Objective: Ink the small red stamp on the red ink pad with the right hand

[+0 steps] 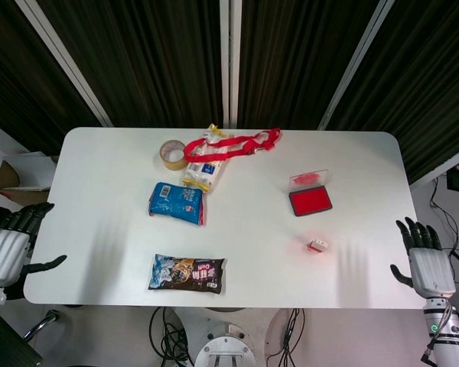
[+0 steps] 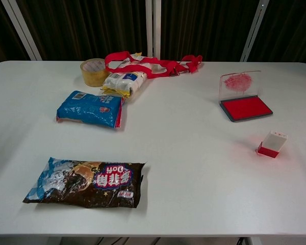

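Note:
The small red stamp (image 1: pixel 317 245) (image 2: pixel 272 144) lies on the white table (image 1: pixel 252 229), toward its right front. Behind it the red ink pad (image 1: pixel 310 200) (image 2: pixel 245 107) sits with its clear lid tipped up at the back. My right hand (image 1: pixel 421 260) hangs beside the table's right front corner, fingers spread, holding nothing, well to the right of the stamp. Off the left front corner my left hand (image 1: pixel 8 245) is also empty with fingers apart. Neither hand shows in the chest view.
A tape roll (image 1: pixel 172 154), a white packet wrapped in a red ribbon (image 1: pixel 233 144), a blue packet (image 1: pixel 176 202) and a dark snack bag (image 1: pixel 187 274) lie on the left half. A cardboard box (image 1: pixel 15 177) stands off the table's left edge.

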You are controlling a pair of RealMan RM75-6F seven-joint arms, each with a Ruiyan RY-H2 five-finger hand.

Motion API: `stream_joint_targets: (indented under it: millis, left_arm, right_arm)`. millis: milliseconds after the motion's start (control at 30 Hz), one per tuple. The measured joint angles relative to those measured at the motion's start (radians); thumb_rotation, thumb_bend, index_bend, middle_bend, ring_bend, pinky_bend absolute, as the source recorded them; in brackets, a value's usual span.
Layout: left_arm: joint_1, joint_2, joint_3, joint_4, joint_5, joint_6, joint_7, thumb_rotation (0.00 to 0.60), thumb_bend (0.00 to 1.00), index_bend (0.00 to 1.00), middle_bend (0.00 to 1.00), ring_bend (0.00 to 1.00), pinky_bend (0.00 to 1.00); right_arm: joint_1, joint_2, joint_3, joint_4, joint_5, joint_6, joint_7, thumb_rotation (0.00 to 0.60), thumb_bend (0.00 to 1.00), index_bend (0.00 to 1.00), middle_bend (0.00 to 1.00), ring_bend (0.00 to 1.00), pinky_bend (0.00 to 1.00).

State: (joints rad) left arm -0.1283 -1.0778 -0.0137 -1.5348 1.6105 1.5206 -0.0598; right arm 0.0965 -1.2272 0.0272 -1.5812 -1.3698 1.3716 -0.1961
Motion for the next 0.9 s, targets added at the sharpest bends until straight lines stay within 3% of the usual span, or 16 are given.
stream_joint_targets:
  millis: [233, 400, 900]
  left_arm:
    - [-0.003, -0.008, 0.003, 0.022, -0.01, -0.017, -0.022, 0.448, 0.06, 0.11, 0.14, 0.14, 0.24]
    - [-0.001, -0.002, 0.001, 0.028, -0.016, -0.015, -0.031, 0.449, 0.06, 0.11, 0.14, 0.14, 0.25]
    - [0.005, 0.007, 0.005, 0.036, -0.017, -0.012, -0.038, 0.448, 0.06, 0.11, 0.14, 0.14, 0.25]
  right_arm:
    - [0.058, -0.107, 0.02, 0.033, 0.047, -0.091, -0.079, 0.6, 0.15, 0.04, 0.08, 0.0, 0.0]
    - [0.113, -0.2, 0.04, 0.063, 0.078, -0.153, -0.142, 0.6, 0.15, 0.12, 0.15, 0.0, 0.0]
    - [0.187, -0.361, 0.043, 0.14, 0.089, -0.205, -0.217, 0.6, 0.17, 0.28, 0.28, 0.0, 0.0]
